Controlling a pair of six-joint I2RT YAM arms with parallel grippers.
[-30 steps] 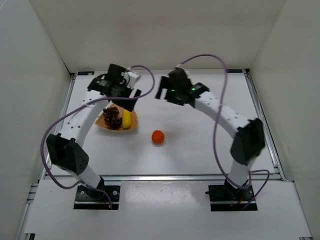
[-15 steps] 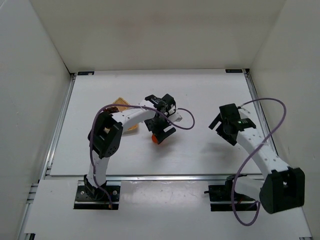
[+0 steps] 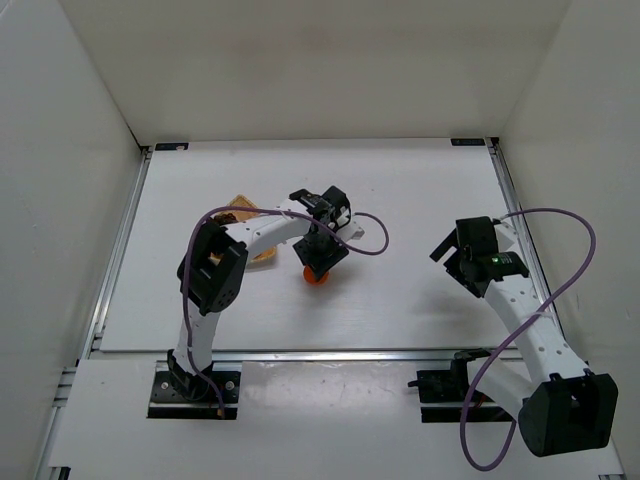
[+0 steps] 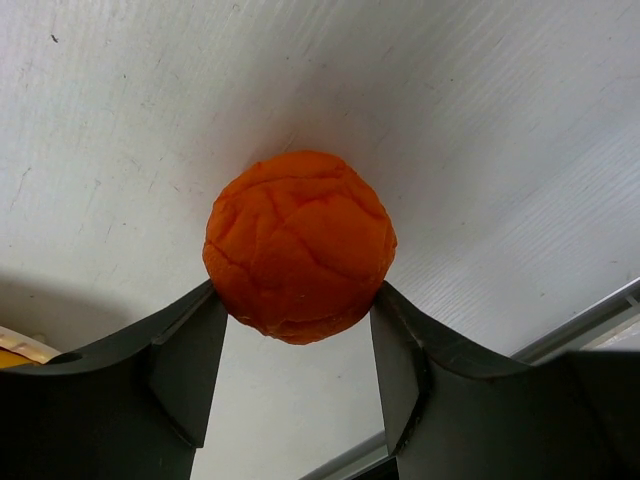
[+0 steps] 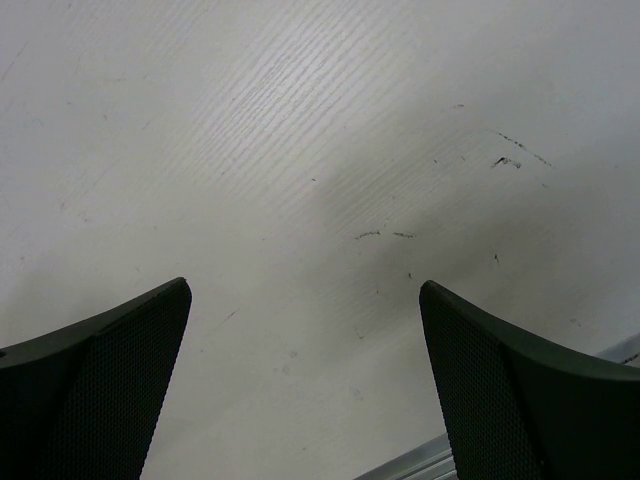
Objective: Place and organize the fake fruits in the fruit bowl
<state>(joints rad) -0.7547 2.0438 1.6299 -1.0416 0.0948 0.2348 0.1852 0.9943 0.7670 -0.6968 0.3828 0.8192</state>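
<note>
- The left gripper [image 4: 295,298] is down at the table [image 3: 420,190] with the orange [image 4: 298,235] between its jaws. In the wrist view both fingertips [image 4: 195,330] press on the fruit's lower flanks, so I'd call that a grip on the orange.
- It is a shallow hold, though. Only the very tips touch, and most of the ball sits out beyond them.
- The orange rests on the bare table just beside the fruit bowl [image 3: 240,204], not in it.
- The left arm lies across the bowl in the overhead view, hiding most of it. I can't tell from here how the grapes and the banana sit (only tan edges and some dark grapes peek out beside the arm).
- The right gripper [image 5: 305,290] hangs well off to the right, jaws wide and holding nothing.
- What worries me is the round fruit squirting forward out of that tip pinch as the jaws tighten or lift — it would then roll off across the table.
- The dish is shallow, so an orange let go high or near the rim could roll back out.
- Swinging the arm back could also nudge the dish itself.
</note>
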